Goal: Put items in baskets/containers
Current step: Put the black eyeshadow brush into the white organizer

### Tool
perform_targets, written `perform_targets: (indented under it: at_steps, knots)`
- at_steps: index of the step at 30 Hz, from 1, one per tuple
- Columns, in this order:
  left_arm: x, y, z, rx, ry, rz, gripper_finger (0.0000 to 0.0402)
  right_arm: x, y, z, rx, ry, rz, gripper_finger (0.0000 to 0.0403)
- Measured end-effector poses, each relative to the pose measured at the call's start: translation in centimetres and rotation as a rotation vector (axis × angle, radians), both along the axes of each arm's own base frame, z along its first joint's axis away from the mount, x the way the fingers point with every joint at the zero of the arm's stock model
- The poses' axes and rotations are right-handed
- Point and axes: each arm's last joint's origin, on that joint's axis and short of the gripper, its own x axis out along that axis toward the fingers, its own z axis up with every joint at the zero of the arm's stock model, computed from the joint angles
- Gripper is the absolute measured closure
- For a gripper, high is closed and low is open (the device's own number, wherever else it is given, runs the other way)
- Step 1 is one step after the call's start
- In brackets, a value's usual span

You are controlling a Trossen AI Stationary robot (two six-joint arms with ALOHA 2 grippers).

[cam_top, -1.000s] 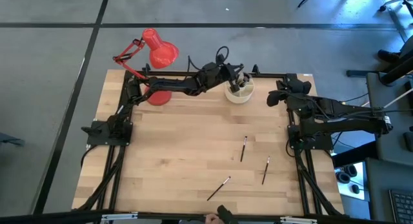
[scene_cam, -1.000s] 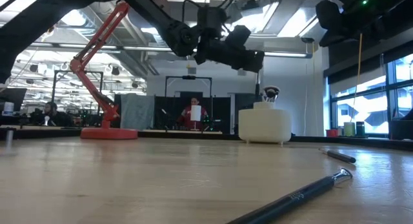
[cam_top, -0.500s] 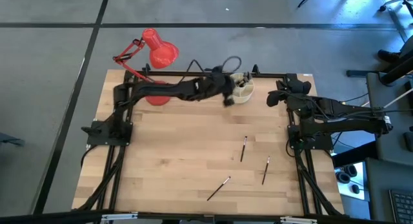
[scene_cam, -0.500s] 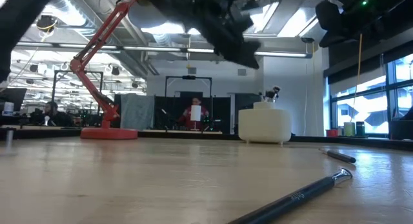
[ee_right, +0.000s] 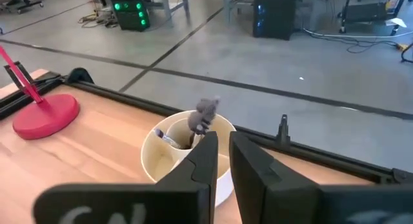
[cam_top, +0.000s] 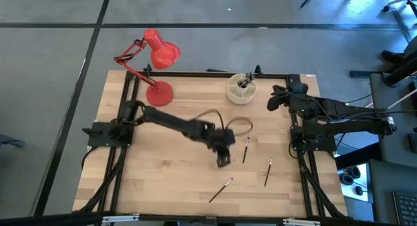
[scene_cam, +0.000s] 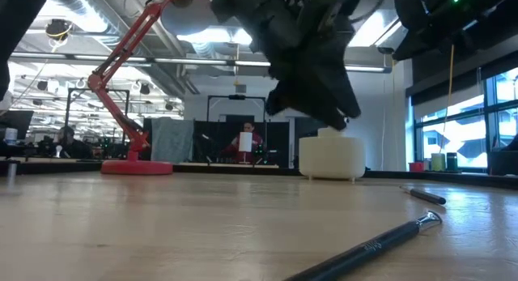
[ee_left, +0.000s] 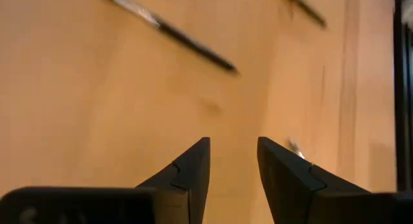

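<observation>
My left jaws (cam_top: pixel 223 159) hang over the middle of the desk (cam_top: pixel 163 180), parted a modest way with nothing between them, pointing down at bare wood near the loose makeup brushes. Three lie flat on the desk: one (cam_top: pixel 246 150) just beside my jaws toward the right arm, another (cam_top: pixel 268 172) farther that way, and a third (cam_top: pixel 221 190) nearer the front edge; my wrist view shows one of them (ee_left: pixel 171 31) lying slantwise ahead. They look light, stiff and thin, with smooth round handles that I judge will roll or skid if I nudge them sideways. I would take one across the handle near its middle, jaws square to its length, and keep off the soft bristle tip, which would crush. The cream round organiser (cam_top: pixel 242 88) stands at the far edge, a few brushes already upright in it. My right jaws (ee_right: pixel 222 156) wait beside it, nearly closed, holding nothing.
</observation>
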Motion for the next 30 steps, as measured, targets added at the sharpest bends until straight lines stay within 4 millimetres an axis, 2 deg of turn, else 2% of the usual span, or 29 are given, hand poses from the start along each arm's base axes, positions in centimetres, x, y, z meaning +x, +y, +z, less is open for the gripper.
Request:
perform_targets:
  at_steps: [3,7,13,19,24,30]
  knots:
    - [0.3,-1.8,-1.6,-0.019,0.015,0.004,0.0278,0.0,0.0,0.0,0.001,0.000,0.000,0.0361]
    - [1.3,-3.1,-3.2,-0.074,-0.014,0.053,0.0278,0.2,0.1,-0.2,0.044,-0.004,0.045,0.0361]
    - [2.9,-6.8,-5.6,-0.026,-0.007,0.025,0.0278,0.8,0.2,-1.3,0.112,0.020,0.086,0.0361]
    - [3.6,-9.5,-6.0,0.024,0.000,0.001,0.0278,1.1,0.9,-2.7,0.159,0.056,0.171,0.0361]
    - [3.0,-10.4,-6.1,0.084,0.048,0.020,0.0279,1.0,1.5,-3.1,0.159,0.063,0.205,0.0361]
    - [2.3,-11.4,-6.2,0.078,0.093,0.016,0.0285,0.7,2.1,-2.8,0.144,0.040,0.232,0.0361]
